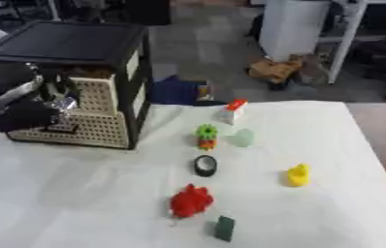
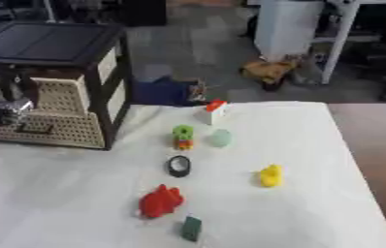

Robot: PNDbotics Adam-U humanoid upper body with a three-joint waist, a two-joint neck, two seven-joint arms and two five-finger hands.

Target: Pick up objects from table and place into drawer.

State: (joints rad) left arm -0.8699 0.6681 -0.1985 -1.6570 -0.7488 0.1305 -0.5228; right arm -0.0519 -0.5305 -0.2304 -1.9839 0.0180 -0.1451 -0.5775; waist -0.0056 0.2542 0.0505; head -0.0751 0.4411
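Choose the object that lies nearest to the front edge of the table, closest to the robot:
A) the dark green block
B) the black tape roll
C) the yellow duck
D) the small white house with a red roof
A: the dark green block sits lowest in the view, below the red toy, while the yellow duck, the black tape roll and the white house lie farther back.

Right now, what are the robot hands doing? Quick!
Left robot hand: at the drawer cabinet front; grip cannot be told.
Right robot hand: not in view.
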